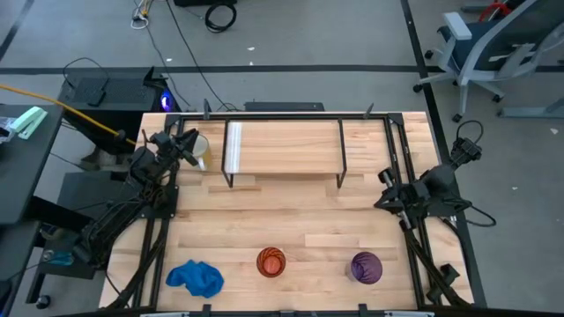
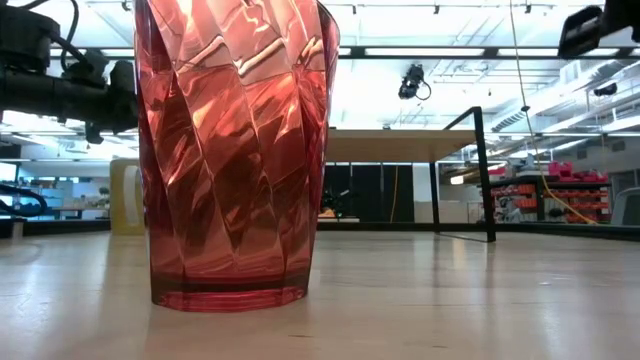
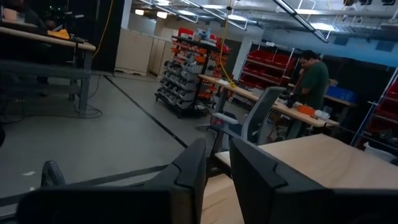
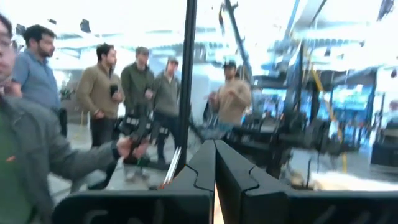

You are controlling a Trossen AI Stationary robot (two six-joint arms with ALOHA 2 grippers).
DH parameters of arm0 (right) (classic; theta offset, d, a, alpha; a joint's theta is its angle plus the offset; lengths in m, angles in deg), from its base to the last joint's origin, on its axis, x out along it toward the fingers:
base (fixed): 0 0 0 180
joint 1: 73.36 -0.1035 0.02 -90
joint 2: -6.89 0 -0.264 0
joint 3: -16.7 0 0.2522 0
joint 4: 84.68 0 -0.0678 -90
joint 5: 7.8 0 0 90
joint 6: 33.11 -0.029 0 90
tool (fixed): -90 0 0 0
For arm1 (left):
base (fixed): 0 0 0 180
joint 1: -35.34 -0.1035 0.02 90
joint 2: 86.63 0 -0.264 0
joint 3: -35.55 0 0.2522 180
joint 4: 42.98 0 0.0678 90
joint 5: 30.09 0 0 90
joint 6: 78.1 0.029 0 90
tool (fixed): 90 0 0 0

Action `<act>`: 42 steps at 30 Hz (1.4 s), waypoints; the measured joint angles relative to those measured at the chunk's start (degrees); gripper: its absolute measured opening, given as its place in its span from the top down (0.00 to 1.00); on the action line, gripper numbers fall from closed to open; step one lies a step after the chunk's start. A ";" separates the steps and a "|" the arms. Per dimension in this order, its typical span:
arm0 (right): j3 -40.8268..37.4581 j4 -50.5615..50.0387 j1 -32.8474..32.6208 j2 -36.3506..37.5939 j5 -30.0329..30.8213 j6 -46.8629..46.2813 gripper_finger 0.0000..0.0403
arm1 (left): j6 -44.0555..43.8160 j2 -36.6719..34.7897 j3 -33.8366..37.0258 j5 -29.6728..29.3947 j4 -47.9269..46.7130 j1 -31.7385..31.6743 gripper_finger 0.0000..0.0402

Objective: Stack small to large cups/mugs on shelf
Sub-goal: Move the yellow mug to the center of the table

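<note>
The light-wood shelf (image 1: 282, 145) stands on thin black legs at the table's far middle; it also shows in the low view (image 2: 400, 145). The yellow mug (image 1: 201, 151) with its white handle (image 2: 125, 195) stands on the table by the shelf's left end. My left gripper (image 1: 185, 145) hovers right beside it, fingers (image 3: 249, 180) a narrow gap apart with nothing between them. The orange swirl cup (image 1: 271, 262) stands near the front edge and looms reddish in the low view (image 2: 235, 150). The purple tumbler (image 1: 366, 267) stands to its right. My right gripper (image 1: 385, 194) is shut and empty by the shelf's right end.
A crumpled blue cloth (image 1: 196, 277) lies at the front left of the table. Black frame rails run along the table's left and right sides. Bare tabletop lies between the shelf and the front row of cups. People stand in the room beyond the table.
</note>
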 joint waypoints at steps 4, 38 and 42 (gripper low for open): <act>0.00 4.27 0.00 0.00 0.00 1.72 0.97 | -1.20 0.00 0.01 0.02 1.66 0.01 0.80; 0.02 17.59 -0.02 0.00 0.00 11.49 0.97 | -6.53 0.02 -2.60 12.85 21.38 -0.03 0.85; 0.02 17.57 0.00 -0.02 0.67 11.49 0.97 | -5.02 1.07 -8.28 10.94 20.60 -0.03 0.83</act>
